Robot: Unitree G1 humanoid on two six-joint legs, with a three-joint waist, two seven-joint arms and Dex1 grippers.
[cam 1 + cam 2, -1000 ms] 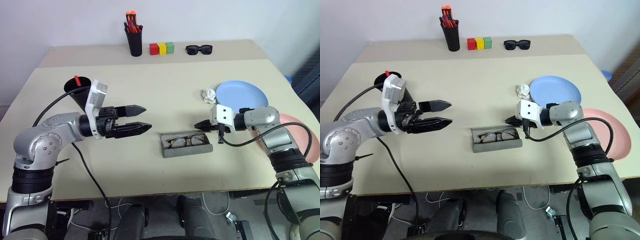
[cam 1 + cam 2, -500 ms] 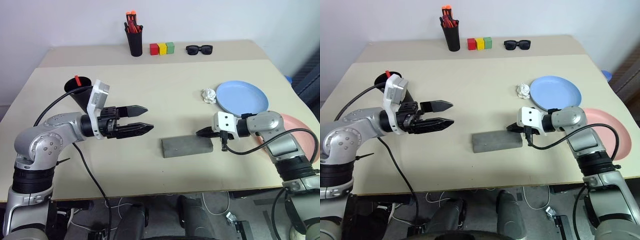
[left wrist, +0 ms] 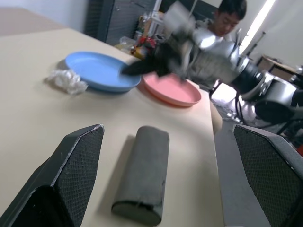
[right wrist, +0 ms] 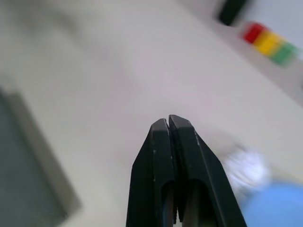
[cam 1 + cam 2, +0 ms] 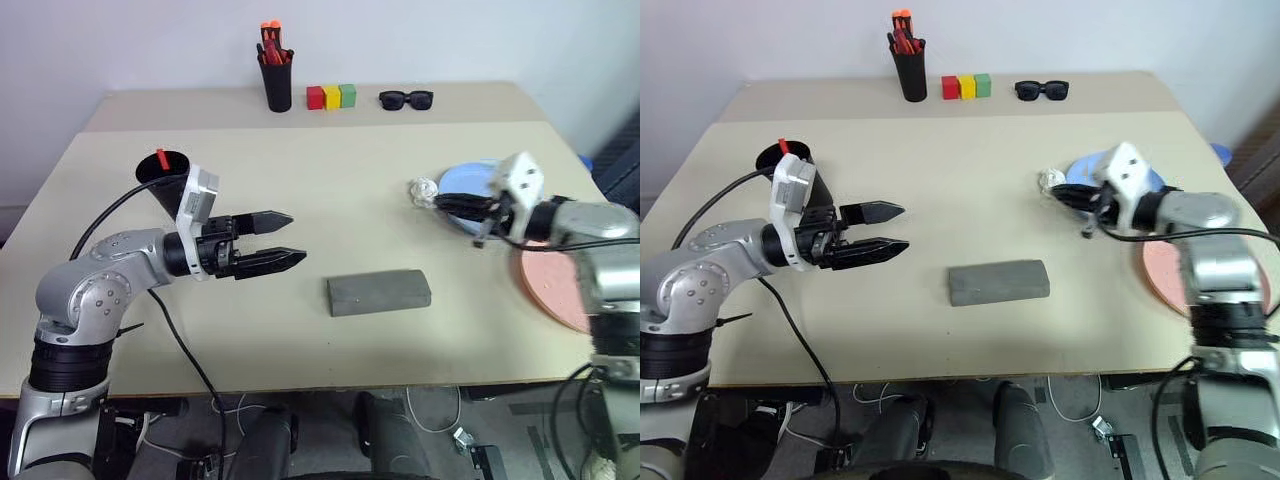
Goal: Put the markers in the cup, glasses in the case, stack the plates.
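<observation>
On the beige table (image 5: pixel 330 190), mid-front:
Case: grey case (image 5: pixel 379 292), lid down, lying flat, nothing touching it.
Left gripper: left gripper (image 5: pixel 279 241) raised above the table left of the case, pointing toward it, fingers spread wide, empty.
Right gripper: right gripper (image 5: pixel 1065 192) lifted over the near edge of the blue plate, fingers pressed together, empty.
Plates: blue plate (image 3: pixel 97 69) beside the pink plate (image 3: pixel 173 92), not stacked.
Cup: black cup (image 5: pixel 165 182) behind the left arm, a red-topped marker (image 5: pixel 160 158) standing in it.
Wad: white crumpled wad (image 5: pixel 421 190) just left of the blue plate.
Back edge: pen pot (image 5: pixel 276 82), coloured blocks (image 5: pixel 332 96), sunglasses (image 5: pixel 405 98).
</observation>
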